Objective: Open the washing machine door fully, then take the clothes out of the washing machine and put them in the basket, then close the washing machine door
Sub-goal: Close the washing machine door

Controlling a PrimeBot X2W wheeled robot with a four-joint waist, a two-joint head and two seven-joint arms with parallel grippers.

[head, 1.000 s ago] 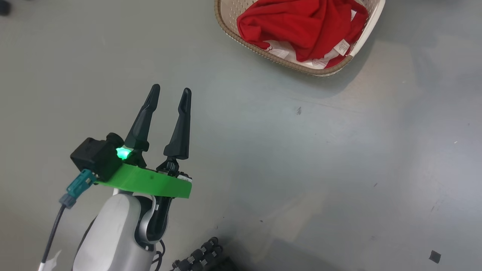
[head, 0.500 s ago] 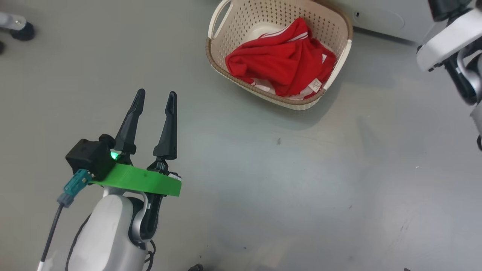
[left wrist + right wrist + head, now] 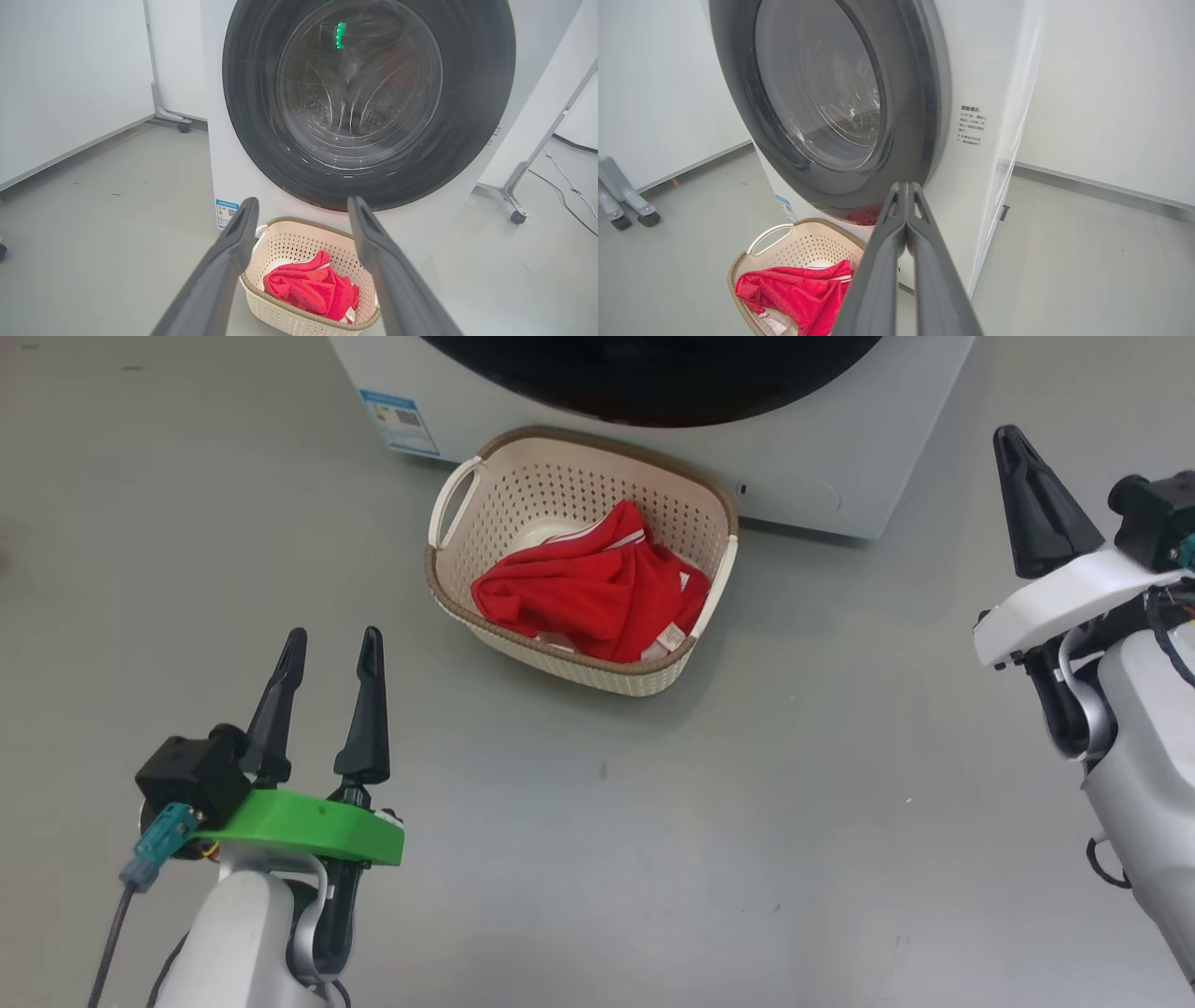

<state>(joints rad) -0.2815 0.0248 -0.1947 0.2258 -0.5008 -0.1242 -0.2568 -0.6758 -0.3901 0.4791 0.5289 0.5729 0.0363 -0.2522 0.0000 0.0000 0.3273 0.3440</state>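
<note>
1. A blue-and-white label [image 3: 400, 422] stands low on the washer [image 3: 840, 448] front, at about 7 o'clock from the door [image 3: 369, 102]. It carries a small square code and lines of print, all too small to read.
2. A block of small grey print [image 3: 972, 126] stands on the washer's white front panel, at 3 o'clock from the door in the right wrist view. Its characters are not legible.
3. A white tag [image 3: 668, 637] lies on the clothes [image 3: 579, 597], at 4 o'clock in the basket [image 3: 569, 476]. Nothing on it can be read.

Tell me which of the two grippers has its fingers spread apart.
The left gripper, the one on the green wrist plate: its two dark fingers stand apart with a clear gap between them. The right gripper has its fingers pressed together.
</note>
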